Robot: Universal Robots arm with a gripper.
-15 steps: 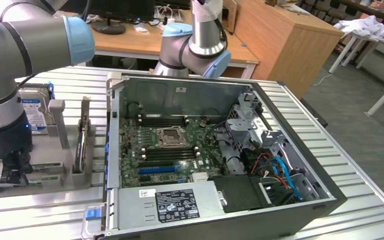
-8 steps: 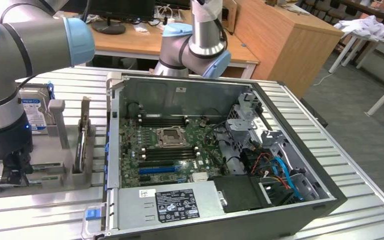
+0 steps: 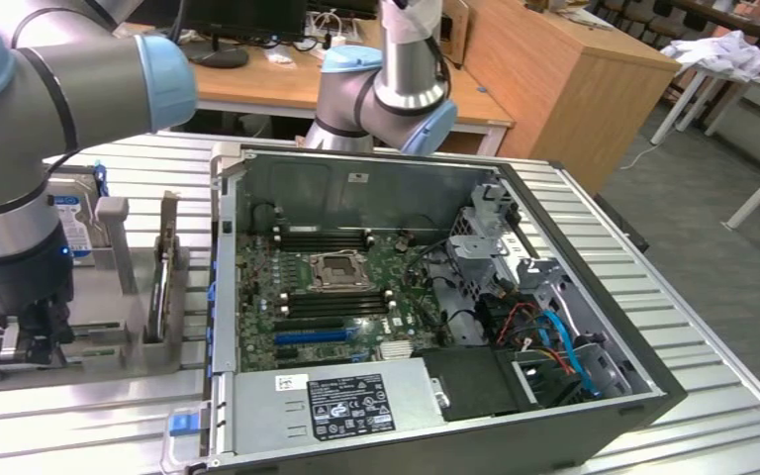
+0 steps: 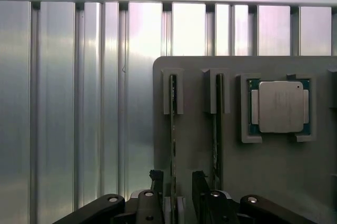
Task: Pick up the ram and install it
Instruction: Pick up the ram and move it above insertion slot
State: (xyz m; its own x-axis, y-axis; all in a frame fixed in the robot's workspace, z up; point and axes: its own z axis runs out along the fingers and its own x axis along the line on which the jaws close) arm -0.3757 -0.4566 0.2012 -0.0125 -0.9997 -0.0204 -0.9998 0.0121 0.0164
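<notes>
Green motherboard (image 3: pixel 264 297), black gripper (image 4: pixel 177 182)

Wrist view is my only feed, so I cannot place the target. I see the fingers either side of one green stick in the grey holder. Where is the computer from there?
Observer: The open computer case lies on the slotted table, on the exterior view's right of the gripper that straddles your ram.
Operator: Has its board got memory slots free?
Observer: Black memory slots run on both sides of the processor socket; I see no stick standing in them.
Operator: Any loose wiring near them?
Observer: Blue and orange cables bunch in the case's corner on the exterior view's right, apart from those slots.
</notes>
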